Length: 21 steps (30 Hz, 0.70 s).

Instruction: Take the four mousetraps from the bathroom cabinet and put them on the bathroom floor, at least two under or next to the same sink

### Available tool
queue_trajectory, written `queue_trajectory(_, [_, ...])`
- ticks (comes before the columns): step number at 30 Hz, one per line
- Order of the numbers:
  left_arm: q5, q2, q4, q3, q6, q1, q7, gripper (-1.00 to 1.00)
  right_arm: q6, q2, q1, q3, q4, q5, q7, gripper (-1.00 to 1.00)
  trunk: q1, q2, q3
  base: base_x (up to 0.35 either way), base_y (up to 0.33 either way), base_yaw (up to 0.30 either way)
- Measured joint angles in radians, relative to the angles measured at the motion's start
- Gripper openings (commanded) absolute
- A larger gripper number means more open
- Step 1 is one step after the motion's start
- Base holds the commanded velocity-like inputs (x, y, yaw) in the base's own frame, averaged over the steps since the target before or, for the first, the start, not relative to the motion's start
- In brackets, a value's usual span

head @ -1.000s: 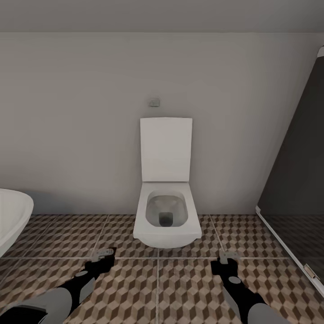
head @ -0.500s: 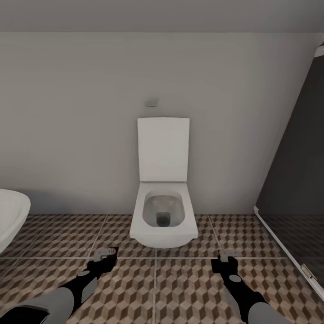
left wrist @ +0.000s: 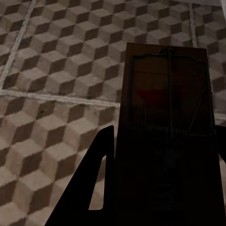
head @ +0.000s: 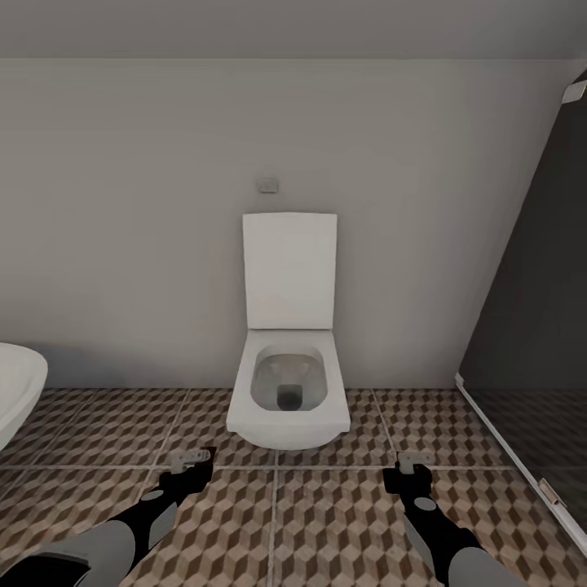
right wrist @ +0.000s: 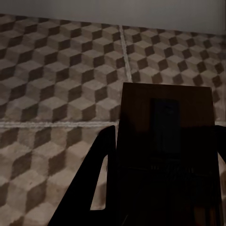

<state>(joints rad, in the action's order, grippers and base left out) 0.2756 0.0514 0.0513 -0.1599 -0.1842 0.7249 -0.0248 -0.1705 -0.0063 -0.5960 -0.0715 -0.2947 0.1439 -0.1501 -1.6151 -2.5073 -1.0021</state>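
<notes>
My left gripper [head: 189, 466] is shut on a mousetrap [left wrist: 167, 103], a tan board with dark wire and a red spot, held flat over the bathroom floor [head: 326, 522]. In the left wrist view the trap sits between the dark fingers [left wrist: 100, 179] above the cube-pattern tiles [left wrist: 52, 70]. My right gripper [head: 412, 471] is shut on a second mousetrap [right wrist: 167, 117], which looks dark in the right wrist view. Both traps show as small grey plates [head: 187, 457] [head: 413, 461] low in the head view. The cabinet is out of view.
A white toilet [head: 287, 391] with its lid up stands against the grey wall straight ahead. The rim of a white rounded sink [head: 16, 391] shows at the left edge. A dark glass shower panel [head: 530, 342] closes off the right side.
The whole head view has drifted: toilet and sink sit further left in the picture, so the camera has moved. Both arms hold their traps as before.
</notes>
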Motion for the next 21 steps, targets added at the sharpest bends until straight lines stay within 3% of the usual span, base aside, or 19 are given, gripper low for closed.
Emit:
queue_trajectory(5, [-0.001,0.000,0.001,0.000,-0.001,0.000,0.000,-1.00,0.001,0.001,0.000,-0.001,-0.016,-0.001,-0.029,-1.00,0.000,0.000,0.000,0.000,-0.001,0.036])
queue_trajectory(13, [-0.002,0.001,0.004,0.000,-0.018,0.000,0.000,-1.00,0.002,0.001,0.000,0.000,-0.020,0.002,-0.036,-1.00,0.000,0.000,0.000,0.000,0.000,0.194])
queue_trajectory(21, [-0.002,-0.001,0.003,-0.002,-0.031,0.000,0.000,-1.00,0.003,0.001,0.000,0.001,-0.021,0.002,-0.036,-1.00,0.000,0.000,0.000,0.000,0.000,0.041])
